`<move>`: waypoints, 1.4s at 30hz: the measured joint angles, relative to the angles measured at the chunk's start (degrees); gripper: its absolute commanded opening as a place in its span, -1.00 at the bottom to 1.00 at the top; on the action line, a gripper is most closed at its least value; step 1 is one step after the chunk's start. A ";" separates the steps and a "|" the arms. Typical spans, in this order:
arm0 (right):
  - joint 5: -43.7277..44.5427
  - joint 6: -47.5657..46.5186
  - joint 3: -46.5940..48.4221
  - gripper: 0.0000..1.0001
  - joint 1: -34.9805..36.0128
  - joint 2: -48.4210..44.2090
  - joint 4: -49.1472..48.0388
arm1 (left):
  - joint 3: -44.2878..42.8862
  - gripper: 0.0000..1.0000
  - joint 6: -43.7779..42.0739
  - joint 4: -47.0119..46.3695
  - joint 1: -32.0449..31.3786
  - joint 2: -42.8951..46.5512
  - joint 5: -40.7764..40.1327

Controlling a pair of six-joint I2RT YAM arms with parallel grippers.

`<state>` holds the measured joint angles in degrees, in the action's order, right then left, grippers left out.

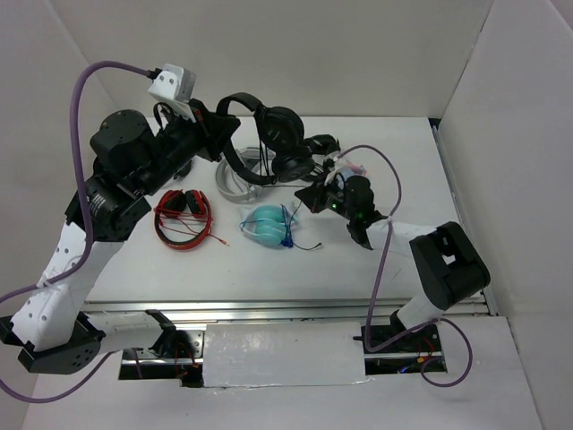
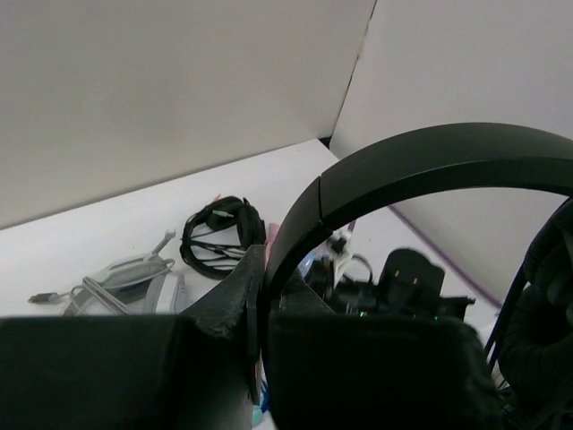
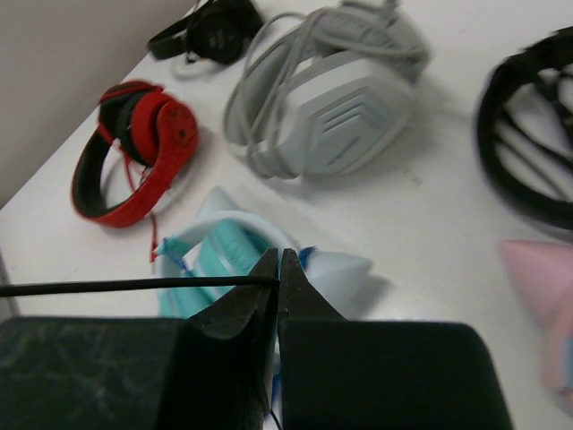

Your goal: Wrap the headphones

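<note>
The headphones (image 1: 282, 133) hung above the counter (image 1: 358, 260), their headband (image 2: 430, 161) clamped in the left tool (image 2: 260, 269). The right tool (image 3: 278, 269) was pinched shut on their thin cable (image 3: 134, 286), over a teal headset (image 3: 219, 251) near a red pair (image 3: 134, 157).

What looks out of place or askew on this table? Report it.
Nothing spilled or broken. The one oddity is the headphones: off the table, hung by the headband in the shut left gripper, with their thin cable pulled straight into the shut right gripper.
</note>
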<state>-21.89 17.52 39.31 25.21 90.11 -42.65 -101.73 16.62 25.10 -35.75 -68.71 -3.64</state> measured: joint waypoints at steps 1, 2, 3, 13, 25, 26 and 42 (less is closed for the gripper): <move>0.07 0.07 0.17 -1.00 -1.40 -0.61 0.52 | 1.11 -1.00 0.02 0.02 0.00 0.37 0.22; -0.04 0.09 0.44 -1.00 -3.02 -1.27 1.42 | 1.99 -1.00 0.04 0.09 0.00 0.57 0.55; 0.00 0.09 0.68 -1.00 -4.66 -1.95 2.12 | 2.84 -1.00 0.04 0.11 0.00 0.61 0.96; -0.09 -1.22 7.78 -1.00 -11.43 -6.32 13.03 | 5.55 -1.00 -1.73 -0.22 0.11 0.57 8.79; 7.82 -11.89 39.32 -1.00 -15.23 -6.69 46.07 | 21.29 -1.00 -8.87 -2.25 -4.35 -7.65 9.94; 8.00 -12.76 40.68 -1.00 -15.23 -7.10 47.91 | 22.58 -1.00 -9.01 -2.62 -5.29 -8.52 8.46; 17.22 -19.12 46.12 -1.00 -1.07 -15.19 69.96 | 13.81 -1.00 -5.79 4.85 -8.09 -31.76 -19.39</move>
<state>-4.67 -1.61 85.43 24.14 74.91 27.31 -87.92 10.83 29.95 -43.83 -100.47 -23.03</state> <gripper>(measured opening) 0.019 0.113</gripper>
